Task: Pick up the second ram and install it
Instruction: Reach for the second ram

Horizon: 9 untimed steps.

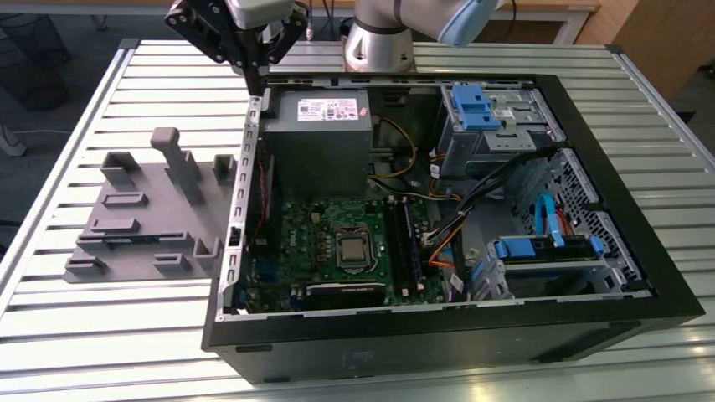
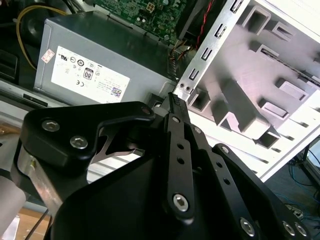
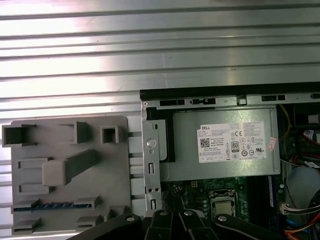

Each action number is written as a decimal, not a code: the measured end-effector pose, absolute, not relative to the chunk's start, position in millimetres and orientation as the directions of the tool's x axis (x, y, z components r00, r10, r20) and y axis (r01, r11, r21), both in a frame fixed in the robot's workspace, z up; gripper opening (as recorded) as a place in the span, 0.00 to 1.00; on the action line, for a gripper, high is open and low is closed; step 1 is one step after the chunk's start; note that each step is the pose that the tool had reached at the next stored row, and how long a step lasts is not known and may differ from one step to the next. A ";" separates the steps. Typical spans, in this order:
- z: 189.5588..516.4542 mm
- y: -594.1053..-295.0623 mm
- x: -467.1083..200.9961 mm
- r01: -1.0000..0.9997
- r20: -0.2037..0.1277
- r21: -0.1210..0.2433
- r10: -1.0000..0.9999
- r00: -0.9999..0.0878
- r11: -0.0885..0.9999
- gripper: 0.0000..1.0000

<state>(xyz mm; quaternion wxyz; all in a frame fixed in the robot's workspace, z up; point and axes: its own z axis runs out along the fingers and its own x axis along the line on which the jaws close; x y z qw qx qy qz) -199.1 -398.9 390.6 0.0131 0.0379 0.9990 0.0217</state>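
The second ram (image 3: 50,206) is a thin blue strip standing on edge in a slot of the grey plastic holder block (image 3: 65,170). That holder (image 1: 146,213) lies on the slatted table at the exterior view's left, beside the open computer case (image 1: 447,209). My gripper (image 1: 259,84) hangs above the case's far corner on that side, next to the grey power supply (image 1: 318,138). Its black fingers meet at a point and hold nothing; the second wrist view shows the gripper (image 2: 173,98) with its tips pressed together. The ram is well apart from it.
The green motherboard (image 1: 335,247) with its long black slots (image 1: 408,243) lies in the case below the power supply. Cables and blue drive brackets (image 1: 480,109) fill the case's side at the exterior view's right. The arm's base (image 1: 378,42) stands behind the case.
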 end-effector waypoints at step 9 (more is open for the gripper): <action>390.9 -398.9 -196.9 0.075 -0.024 0.044 0.076 -0.997 0.996 0.11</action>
